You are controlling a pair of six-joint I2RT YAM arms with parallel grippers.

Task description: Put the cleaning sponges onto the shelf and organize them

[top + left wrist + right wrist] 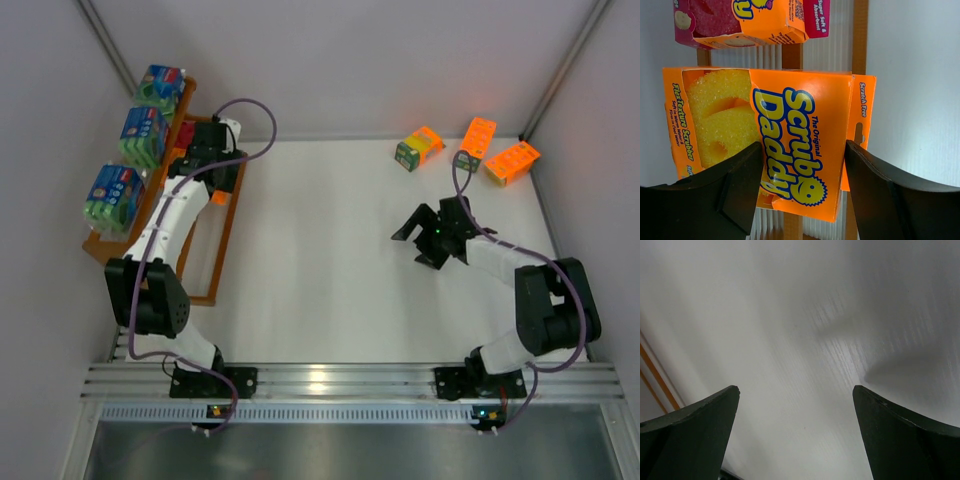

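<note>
1. gripping an orange sponge pack (805, 145), the left pincer (802, 190) has its fingers against both sides, over the shelf (205, 265) slats.
2. lower it flat beside the pink-sided pack (750, 20), then release.
3. right pincer (795, 435) is spread wide, empty above the worktop (320, 250).
4. three orange packs (478, 138) wait far right; blue-green packs (143, 135) sit on the top tier.

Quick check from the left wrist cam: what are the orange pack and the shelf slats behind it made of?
Orange pack: looks like printed cardboard with a slight sheen, going by its sharp folded edges and hang-tab; the cutout shows a grainy yellow sponge, probably foam. Shelf: orange rails, wood or painted metal, unclear; the slats look like thin pale wire.
</note>
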